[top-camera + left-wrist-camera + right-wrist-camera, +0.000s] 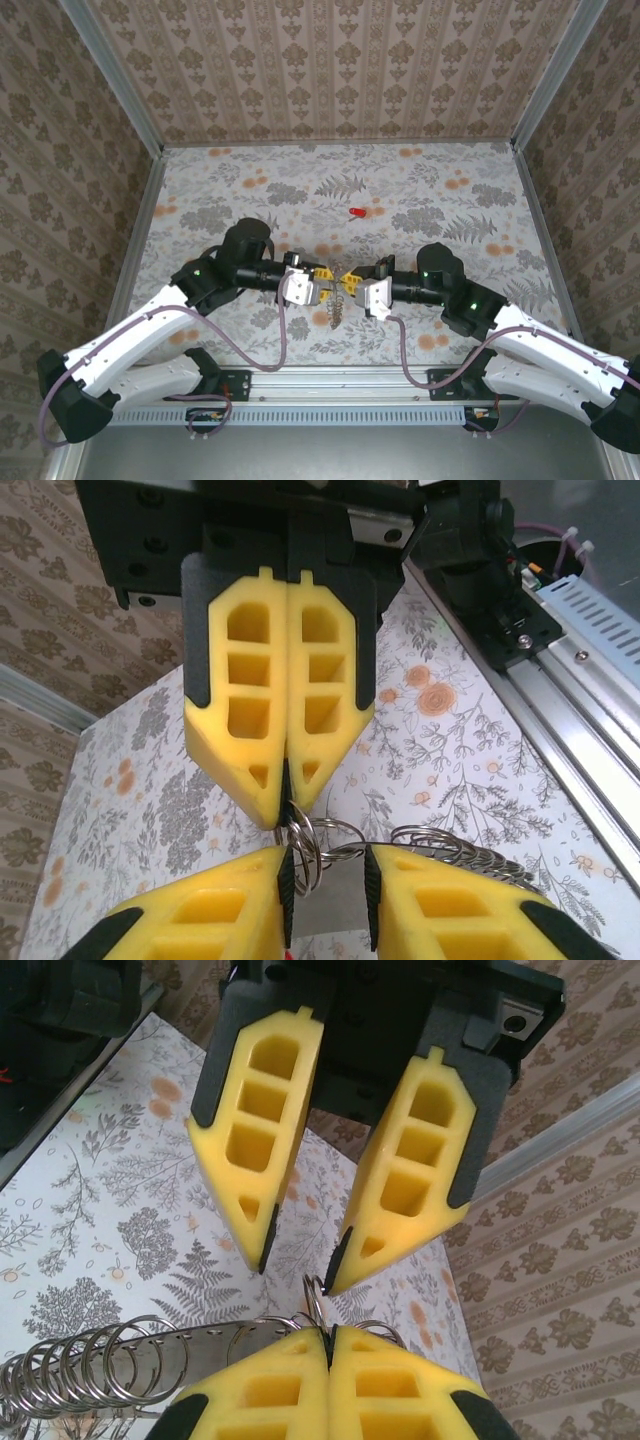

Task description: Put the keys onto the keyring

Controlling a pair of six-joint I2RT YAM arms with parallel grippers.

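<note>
At desk (200, 190) centre, just ahead of my bases, both arms meet nose to nose over the keyring (337, 303). There my right jaws are pressed fully together, pinching one wire ring (315, 1298) of it at the very tips. The rest of the linked rings (90, 1375) trails off to the side. My read: right is the vise, holding that end loop steady and edge-on so the other side can work it. Meanwhile my left jaws stand apart, fingertips (258, 1235) just short of the pinched ring, not clamped on anything I can make out. A flat grey patch (330, 910) shows in their gap from the left wrist; can't tell what. Probably lining up to pry or re-grip the coil. The keys (355, 212), a red speck, lie on the desk well beyond us, untouched, so threading hasn't begun; count unclear.
</note>
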